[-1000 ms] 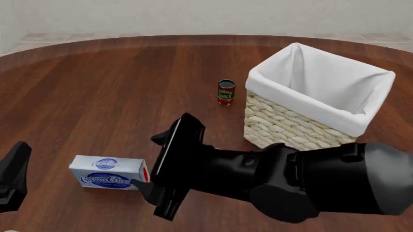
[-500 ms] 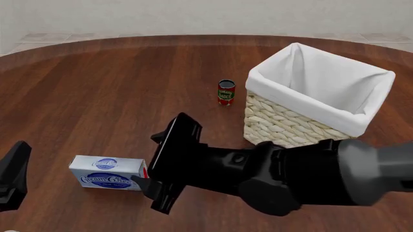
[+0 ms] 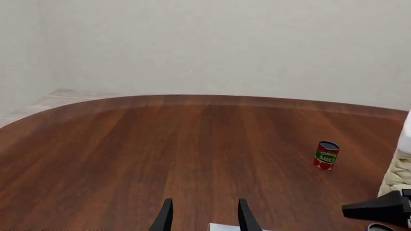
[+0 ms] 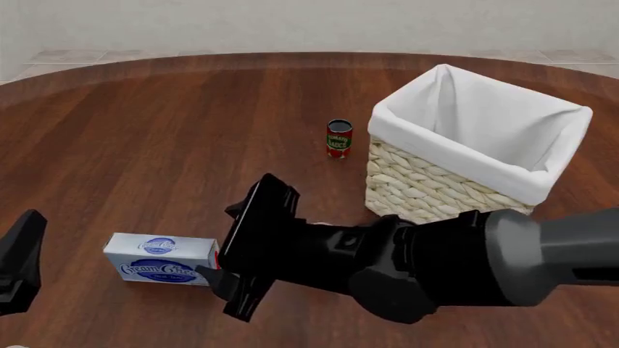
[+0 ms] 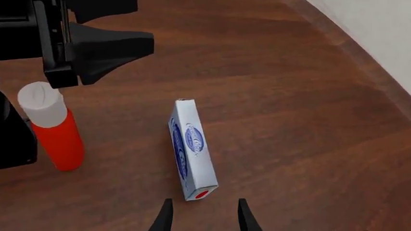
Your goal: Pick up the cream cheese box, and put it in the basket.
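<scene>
The cream cheese box lies flat on the wooden table at the front left, with its red-marked end towards my right gripper. In the right wrist view the box lies just ahead of the two fingers, red end nearest. My right gripper is open and empty, close to the box's right end, apart from it; it also shows in the right wrist view. My left gripper is open and empty at the left edge, left of the box; it also shows in the left wrist view. The basket stands at the right back.
A small tomato sauce can stands just left of the basket; it also shows in the left wrist view. A red bottle with a white cap stands near the left arm in the right wrist view.
My right gripper has moved slightly left and down towards the box's red end. The box, the can, the basket and my left gripper have not moved.
</scene>
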### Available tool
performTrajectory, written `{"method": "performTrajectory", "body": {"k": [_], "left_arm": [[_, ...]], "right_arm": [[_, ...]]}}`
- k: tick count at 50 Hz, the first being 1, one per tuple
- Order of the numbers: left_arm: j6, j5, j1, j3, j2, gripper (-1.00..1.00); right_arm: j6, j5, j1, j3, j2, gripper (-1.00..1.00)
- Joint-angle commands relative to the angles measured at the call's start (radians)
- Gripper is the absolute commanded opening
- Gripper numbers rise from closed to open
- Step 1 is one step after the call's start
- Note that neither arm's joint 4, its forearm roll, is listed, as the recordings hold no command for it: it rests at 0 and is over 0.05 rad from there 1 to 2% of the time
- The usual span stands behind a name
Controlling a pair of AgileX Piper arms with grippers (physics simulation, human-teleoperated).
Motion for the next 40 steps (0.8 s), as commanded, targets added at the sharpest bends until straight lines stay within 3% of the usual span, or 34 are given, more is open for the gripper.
{"method": "performTrajectory", "body": {"k": [1,40], "left_arm": [[-0.006,0.012,0.005,0.0,-0.011,1.0],[-0.023,0.018,0.016,-0.001,-0.017,1.0]], "right_arm": [[0.006,-0.004,0.0,-0.015,0.027,1.0],[0.02,0.003,0.012,-0.089,0.106,1.0]]}}
